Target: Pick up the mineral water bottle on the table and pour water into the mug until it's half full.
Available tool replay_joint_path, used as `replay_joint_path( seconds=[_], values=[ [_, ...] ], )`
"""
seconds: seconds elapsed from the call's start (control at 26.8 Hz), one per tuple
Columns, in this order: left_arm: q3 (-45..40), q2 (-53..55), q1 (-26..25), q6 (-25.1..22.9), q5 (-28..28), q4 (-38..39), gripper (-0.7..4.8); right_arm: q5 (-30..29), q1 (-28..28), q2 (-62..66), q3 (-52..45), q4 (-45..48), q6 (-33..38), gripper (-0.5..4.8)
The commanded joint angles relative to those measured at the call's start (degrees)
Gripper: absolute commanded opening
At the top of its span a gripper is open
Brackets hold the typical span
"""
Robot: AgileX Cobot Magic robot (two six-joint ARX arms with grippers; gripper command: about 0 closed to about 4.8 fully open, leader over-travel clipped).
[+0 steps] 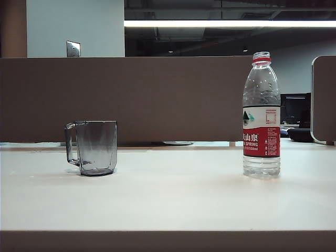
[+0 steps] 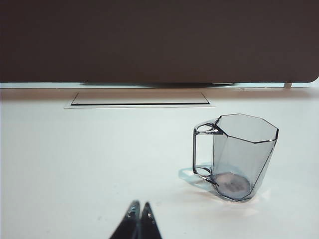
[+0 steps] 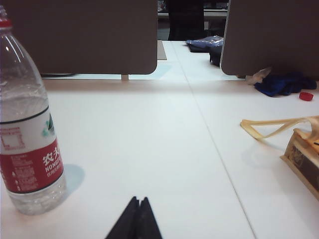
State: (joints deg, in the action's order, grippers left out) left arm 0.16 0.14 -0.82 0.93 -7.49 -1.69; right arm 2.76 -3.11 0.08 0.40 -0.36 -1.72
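Observation:
The mineral water bottle (image 1: 261,115) stands upright and uncapped on the right of the off-white table (image 1: 173,194), with water (image 1: 261,97) up to its shoulder. The right wrist view has the bottle (image 3: 27,134) well ahead and to one side of my right gripper (image 3: 139,200), which is shut and holds nothing. The smoky grey mug (image 1: 93,147) stands upright on the left, handle turned away from the bottle. My left gripper (image 2: 140,205) is shut and empty, short of the mug (image 2: 239,157) and off to its handle side. Neither gripper shows in the exterior view.
A brown partition (image 1: 126,97) runs along the table's back edge. In the right wrist view a tan strap (image 3: 271,127) and a box (image 3: 305,159) lie beyond a table seam, with dark blue cloth (image 3: 284,83) and a red cap (image 3: 306,96) further back.

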Motion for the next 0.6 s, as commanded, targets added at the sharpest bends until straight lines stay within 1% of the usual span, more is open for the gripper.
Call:
replay_joint_path(
  seconds=[0.04,0.26,0.3,0.37,0.45,0.49,0.52,0.56,0.6],
  values=[
    [0.22,0.02,0.07,-0.26,-0.22,-0.57,-0.05,-0.17,0.00,-0.13,-0.20,1.97,0.24,-0.01],
    [0.22,0.02,0.07,-0.24,-0.22,-0.63,-0.05,-0.17,0.00,-0.13,-0.20,2.12,0.24,-0.01],
    [0.24,0.02,0.07,0.15,-0.24,-0.81,-0.05,-0.20,0.02,-0.13,-0.20,2.27,0.28,-0.01],
    [0.90,0.02,0.07,2.51,-0.26,-1.01,-0.05,-0.26,0.07,-0.13,-0.17,3.32,0.83,-0.01],
    [2.99,0.02,0.09,5.29,-0.28,-0.94,-0.05,-0.44,0.07,-0.13,0.11,6.49,7.06,-0.01],
    [4.63,0.02,0.09,6.64,-0.26,-0.92,-0.05,-0.46,0.07,-0.13,0.68,8.33,12.35,-0.01],
    [8.09,0.02,0.09,7.04,-0.24,0.07,-0.05,-1.18,0.04,-0.13,2.91,9.46,18.91,-0.01],
    [10.71,0.04,0.07,7.02,-0.26,1.66,-0.05,-2.16,0.04,-0.13,5.14,8.85,20.20,-0.01],
    [15.56,0.66,0.09,6.67,-0.28,5.68,-0.05,-4.92,0.07,-0.02,9.81,6.14,19.63,-0.01]
  ],
)
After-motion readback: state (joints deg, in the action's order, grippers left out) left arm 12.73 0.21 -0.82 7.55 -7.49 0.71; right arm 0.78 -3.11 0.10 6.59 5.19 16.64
